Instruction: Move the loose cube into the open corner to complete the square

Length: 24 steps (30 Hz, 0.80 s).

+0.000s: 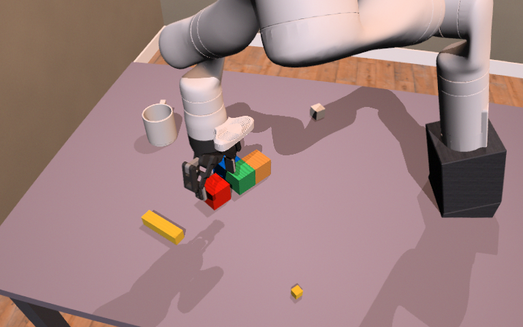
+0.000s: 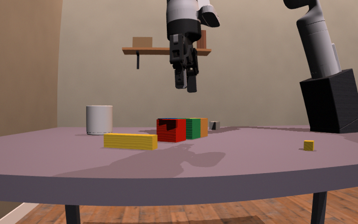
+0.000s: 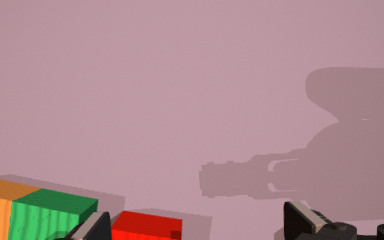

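The red cube (image 1: 220, 195) (image 2: 180, 133) (image 3: 150, 221) stands on the table, apart from the green cube (image 1: 240, 181) (image 2: 192, 129) (image 3: 56, 202), with a narrow gap between them. The orange cube (image 1: 263, 165) (image 2: 203, 128) (image 3: 11, 189) sits against the green one. The blue cube (image 1: 220, 169) is mostly hidden behind the gripper and the green cube; whether red touches it cannot be told. My gripper (image 1: 216, 180) (image 2: 186, 88) (image 3: 197, 227) is open and empty. It hangs well above the cubes, near red and green, as the exterior view shows.
A yellow bar (image 1: 161, 227) (image 2: 129, 141) lies in front and left of the red cube. A white mug (image 1: 161, 129) (image 2: 99, 120) stands back left. A small pale cube (image 1: 317, 111) (image 2: 214, 125) is at the back, a small yellow cube (image 1: 296, 291) (image 2: 308, 145) at the front right.
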Each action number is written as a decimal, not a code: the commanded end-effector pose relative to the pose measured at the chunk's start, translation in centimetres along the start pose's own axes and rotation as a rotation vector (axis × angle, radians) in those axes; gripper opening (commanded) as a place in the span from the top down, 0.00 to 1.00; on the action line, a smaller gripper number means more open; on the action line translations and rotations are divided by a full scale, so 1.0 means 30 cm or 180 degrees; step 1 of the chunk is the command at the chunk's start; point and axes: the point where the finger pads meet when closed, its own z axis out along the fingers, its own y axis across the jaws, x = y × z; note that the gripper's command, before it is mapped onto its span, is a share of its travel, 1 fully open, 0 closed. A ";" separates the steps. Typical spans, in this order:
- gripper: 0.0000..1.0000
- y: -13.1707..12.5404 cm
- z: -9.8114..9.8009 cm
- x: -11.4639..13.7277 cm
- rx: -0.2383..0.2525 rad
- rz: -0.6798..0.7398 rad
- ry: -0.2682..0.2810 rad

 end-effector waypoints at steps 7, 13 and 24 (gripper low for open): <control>0.00 -0.103 -0.040 -0.137 -0.0019 0.0524 -0.0153; 0.00 -0.127 -0.050 -0.164 -0.0019 0.0628 -0.0189; 0.00 -0.131 -0.052 -0.168 -0.0019 0.0644 -0.0195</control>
